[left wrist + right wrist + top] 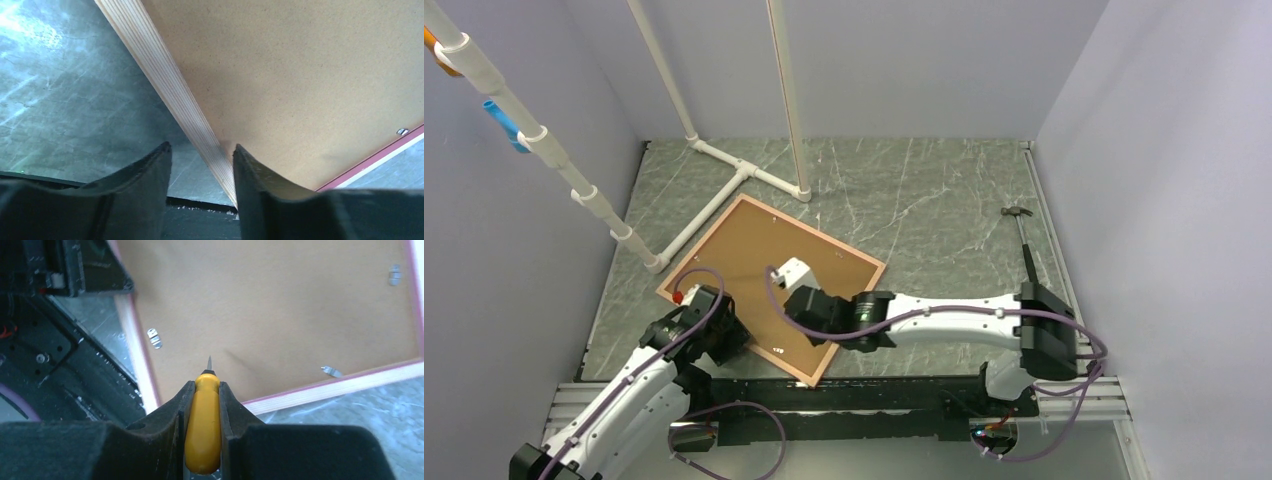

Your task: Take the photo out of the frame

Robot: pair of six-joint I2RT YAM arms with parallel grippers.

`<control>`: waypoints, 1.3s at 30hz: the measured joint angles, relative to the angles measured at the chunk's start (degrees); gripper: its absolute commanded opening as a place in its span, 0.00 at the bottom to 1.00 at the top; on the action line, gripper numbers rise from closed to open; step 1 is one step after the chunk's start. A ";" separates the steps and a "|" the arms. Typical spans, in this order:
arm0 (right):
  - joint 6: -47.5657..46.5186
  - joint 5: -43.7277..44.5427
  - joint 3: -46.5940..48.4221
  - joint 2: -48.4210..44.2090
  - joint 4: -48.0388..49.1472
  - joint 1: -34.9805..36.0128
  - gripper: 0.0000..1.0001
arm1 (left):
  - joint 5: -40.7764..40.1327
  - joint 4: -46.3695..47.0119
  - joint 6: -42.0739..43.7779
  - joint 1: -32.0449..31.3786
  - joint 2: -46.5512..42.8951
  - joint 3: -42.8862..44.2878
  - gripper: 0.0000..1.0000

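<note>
The frame lies face down on the table, its pale wood edge and pink lip showing. The photo's brown backing board fills it; the print side is hidden. Small metal clips sit along the frame's inner edge. My left gripper is open at the frame's near-left side, its jaws straddling the wood edge. My right gripper is shut on a yellow-handled screwdriver, its tip just above the backing board near the frame's near corner.
A white pipe stand rests on the table behind the frame, close to its far-left side. A hammer lies at the far right beside the wall. Walls close the table on three sides. The left arm is close to the right gripper.
</note>
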 measured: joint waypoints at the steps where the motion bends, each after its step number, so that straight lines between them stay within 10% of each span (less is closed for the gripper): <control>1: -0.02 0.07 -1.16 -1.62 0.92 -0.96 0.00 | -0.17 -0.22 0.17 0.00 0.00 0.22 0.59; 6: -0.13 0.00 -6.10 -9.29 3.87 -6.64 0.00 | -1.60 -0.37 0.72 0.00 1.79 0.92 0.57; 16: -0.28 -0.37 -12.33 -14.36 6.80 -8.15 0.00 | 0.63 5.44 -1.31 0.26 5.27 -0.74 0.09; 28: 0.81 3.17 -18.80 -24.15 8.68 -8.17 0.00 | 5.14 21.49 -15.47 -11.50 5.55 -6.25 0.03; 32: 1.44 4.37 -19.10 -24.92 8.70 -8.28 0.00 | 5.64 24.92 -22.51 -19.56 11.72 -4.33 0.08; 39: 1.66 4.85 -19.10 -24.92 8.72 -9.07 0.00 | 5.70 25.49 -25.09 -27.10 22.67 3.67 0.51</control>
